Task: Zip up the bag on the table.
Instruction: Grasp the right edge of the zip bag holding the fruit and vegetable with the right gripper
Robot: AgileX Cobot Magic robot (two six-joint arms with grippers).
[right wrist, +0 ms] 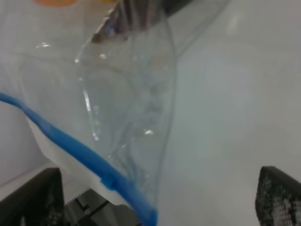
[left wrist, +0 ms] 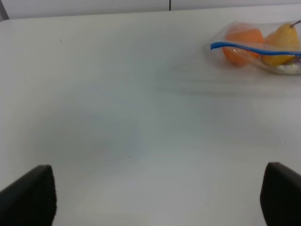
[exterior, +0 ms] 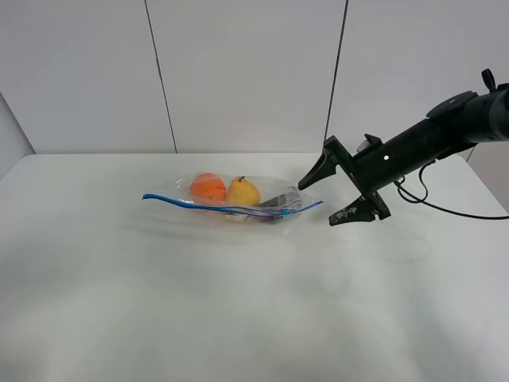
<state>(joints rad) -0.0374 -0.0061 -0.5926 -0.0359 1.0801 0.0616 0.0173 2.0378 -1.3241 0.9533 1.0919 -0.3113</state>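
Slanting down | right pincer (exterior: 317,204) gaping at zipper end of bag (exterior: 227,197) | left pincer (left wrist: 157,193) gaping

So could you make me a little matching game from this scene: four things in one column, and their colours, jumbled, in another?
Things:
1. zipper strip
2. round fruit
3. pear-shaped fruit
4. right gripper

Colours:
a. yellow
b. black
c. blue
d. orange

Pairs: 1-c, 2-d, 3-a, 4-b.
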